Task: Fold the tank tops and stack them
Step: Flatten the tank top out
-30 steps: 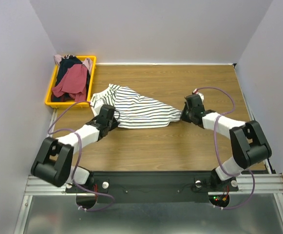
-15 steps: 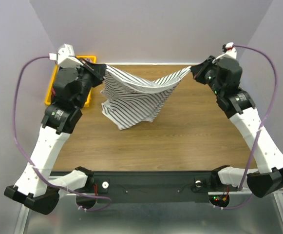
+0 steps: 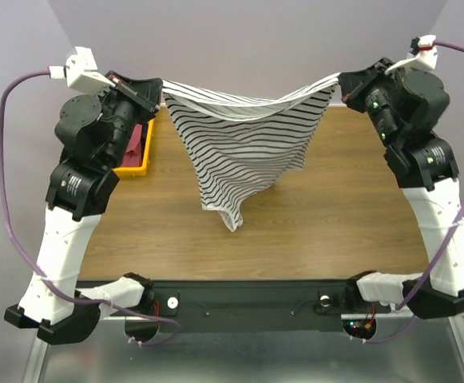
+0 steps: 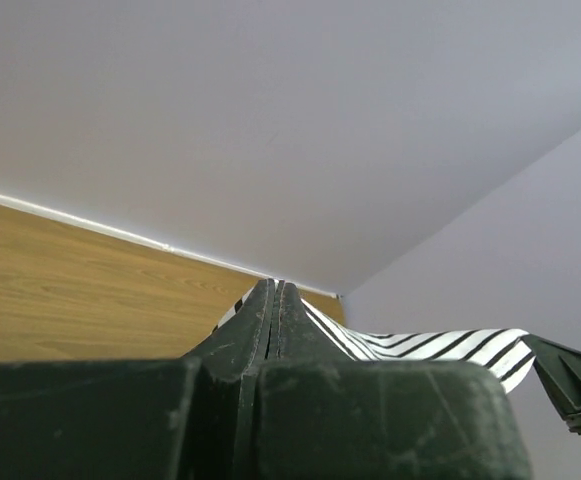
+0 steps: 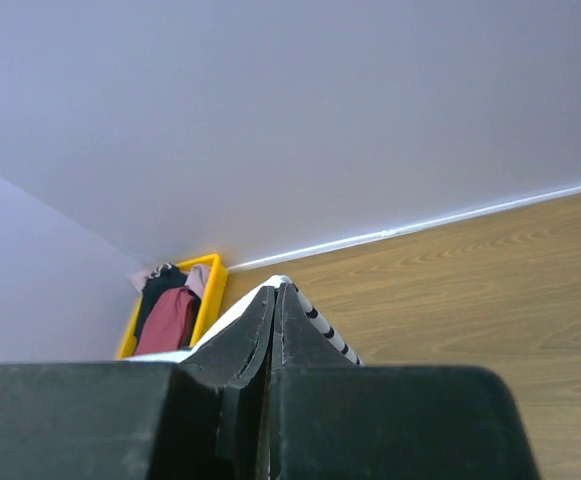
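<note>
Both arms now stand higher and wider apart than half a second back. The striped tank top [image 3: 243, 144], which then sagged low towards the tabletop [image 3: 335, 215], now hangs well up.

Far left: the yellow bin [image 3: 132, 167] is mostly hidden behind the left arm. The right wrist view shows a dark red top [image 5: 170, 318] in it with darker and paler pieces.

Left claw [image 3: 156, 94]: fully closed, pinching one upper corner of the striped top. The wrist view shows its fingers pressed together with striped cloth coming out past the tips.

Centre: the top is white with thin black stripes. Its upper edge droops in a shallow curve between the claws, and the body narrows to a bunched, twisted point low and left of centre, above the bare wood. It appears clear of the wood, but you cannot be sure from above.

Right claw [image 3: 345, 86]: closed tight on the opposite corner.

Step in hand, as judged: spreading the top before laying it flat. You should hold both pinches firm and draw apart only until the upper edge runs straight. Let the twist hang out, then lower evenly so the bottom point lands first and the cloth lies down without creases.
</note>
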Motion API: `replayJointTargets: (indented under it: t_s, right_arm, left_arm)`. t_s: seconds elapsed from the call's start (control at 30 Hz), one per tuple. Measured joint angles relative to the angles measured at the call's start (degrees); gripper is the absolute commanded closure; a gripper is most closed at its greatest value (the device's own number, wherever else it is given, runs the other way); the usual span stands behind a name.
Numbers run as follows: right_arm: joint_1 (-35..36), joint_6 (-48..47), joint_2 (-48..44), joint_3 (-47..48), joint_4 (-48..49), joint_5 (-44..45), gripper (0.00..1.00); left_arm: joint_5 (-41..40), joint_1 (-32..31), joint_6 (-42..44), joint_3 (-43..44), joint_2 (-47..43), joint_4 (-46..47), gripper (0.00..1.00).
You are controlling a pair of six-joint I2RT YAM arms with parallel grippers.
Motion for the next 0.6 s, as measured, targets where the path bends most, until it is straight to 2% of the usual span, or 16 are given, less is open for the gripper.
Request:
replayJointTargets:
  t_s: [0.13, 0.27, 0.33, 0.47, 0.53, 0.6]
  right_arm:
    - [-0.1, -1.0, 7.5, 6.0, -0.5, 0.8, 1.0]
    - [-1.9, -2.1, 21.7, 17.5, -0.9, -0.4, 1.0]
    - [-4.2, -2.4, 29.3, 24.3, -1.4, -1.7, 1.0]
    - [-7.7, -2.3, 41.5, 40.0, -2.2, -4.7, 1.0]
    - [-9.2, -2.3, 44.2, 43.8, -1.9, -5.7, 1.0]
    - [-10.2, -2.3, 44.0, 43.9, -0.7, -6.2, 1.0]
  left_arm:
    - [-0.3, 0.8, -0.5, 1.0, 4.9, 1.1, 1.0]
    - [1.0, 3.3, -0.8, 7.6, 15.4, 2.8, 1.0]
    - [2.4, 4.9, -0.9, 13.4, 22.1, 3.5, 1.0]
    - [7.7, 8.5, -0.9, 40.3, 41.8, 1.1, 1.0]
    - [11.1, 10.3, -1.3, 48.2, 47.8, 1.6, 1.0]
    - [14.5, 12.4, -2.3, 47.1, 48.4, 2.1, 1.0]
